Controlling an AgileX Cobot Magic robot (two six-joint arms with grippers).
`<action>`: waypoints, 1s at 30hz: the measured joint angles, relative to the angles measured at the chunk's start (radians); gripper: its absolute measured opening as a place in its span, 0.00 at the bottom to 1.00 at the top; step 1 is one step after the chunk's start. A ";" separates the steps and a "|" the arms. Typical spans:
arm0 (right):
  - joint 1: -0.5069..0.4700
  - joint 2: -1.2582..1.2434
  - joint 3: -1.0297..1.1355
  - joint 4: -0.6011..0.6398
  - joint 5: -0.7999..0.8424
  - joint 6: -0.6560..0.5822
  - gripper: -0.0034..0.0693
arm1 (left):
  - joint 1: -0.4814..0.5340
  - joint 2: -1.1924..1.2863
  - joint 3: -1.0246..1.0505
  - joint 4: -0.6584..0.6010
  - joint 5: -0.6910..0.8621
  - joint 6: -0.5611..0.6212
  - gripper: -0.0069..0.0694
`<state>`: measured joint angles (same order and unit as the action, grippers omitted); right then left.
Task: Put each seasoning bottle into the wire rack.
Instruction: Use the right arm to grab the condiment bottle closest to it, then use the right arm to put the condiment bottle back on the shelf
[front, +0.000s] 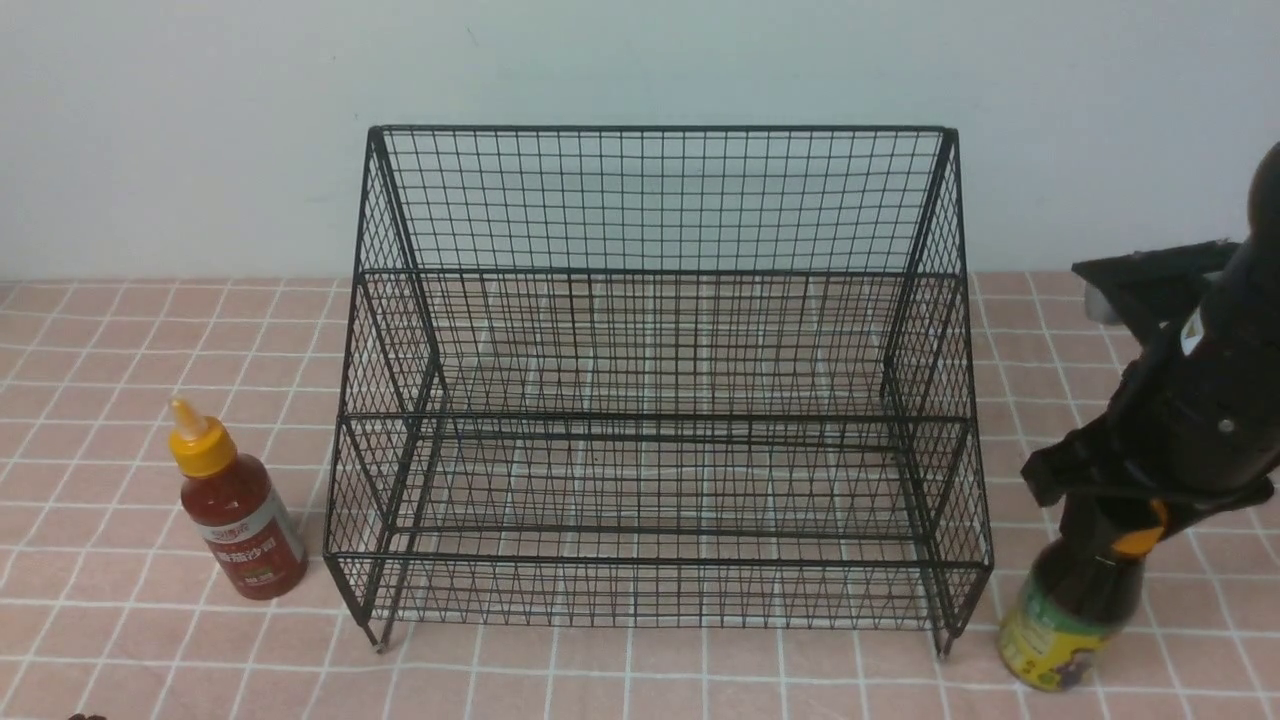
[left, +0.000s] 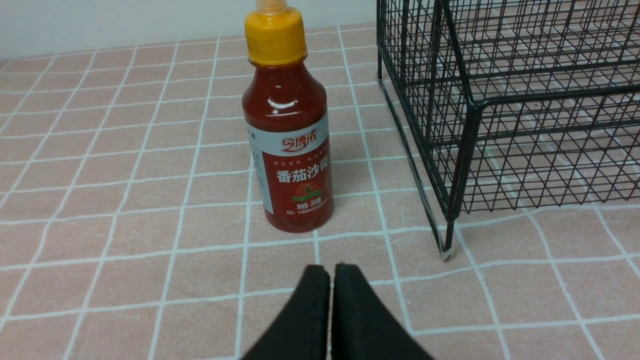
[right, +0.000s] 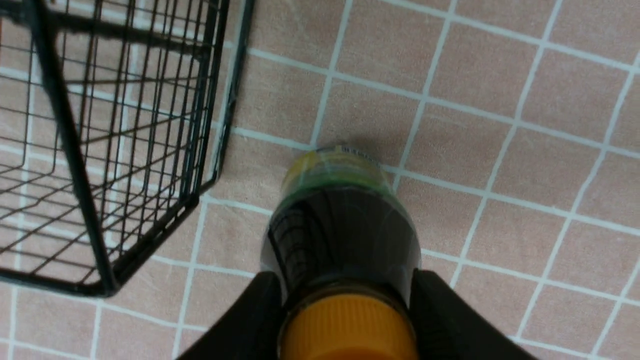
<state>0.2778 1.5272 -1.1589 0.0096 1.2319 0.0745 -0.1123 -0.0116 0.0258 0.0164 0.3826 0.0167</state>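
The black wire rack (front: 660, 420) stands empty in the middle of the table. The slim red sauce bottle (front: 243, 530) stands upright just left of the rack's front corner. In the left wrist view the red bottle (left: 292, 150) is ahead of my left gripper (left: 330, 270), which is shut, empty and a short way from it. The rounder dark sauce bottle (front: 1065, 625), with a green-yellow label, is at the rack's front right corner, slightly tilted. My right gripper (right: 345, 280) is shut on the dark bottle (right: 345, 225) at its orange cap.
The table has a pink cloth with a white grid (front: 120, 360). A white wall rises close behind the rack. The rack's front left foot (left: 446, 252) and its right front corner (right: 107, 287) are close to the bottles.
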 joint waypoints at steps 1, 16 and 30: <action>0.000 0.000 -0.025 -0.010 0.010 -0.002 0.46 | 0.000 0.000 0.000 0.000 0.000 0.000 0.08; 0.002 -0.333 -0.304 0.015 0.055 -0.012 0.46 | 0.000 0.000 0.000 0.000 0.000 0.000 0.08; 0.003 -0.277 -0.356 0.306 0.077 -0.120 0.46 | 0.000 0.000 0.000 0.000 0.000 0.000 0.08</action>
<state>0.2812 1.2505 -1.5146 0.3154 1.3093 -0.0453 -0.1123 -0.0116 0.0258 0.0164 0.3826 0.0167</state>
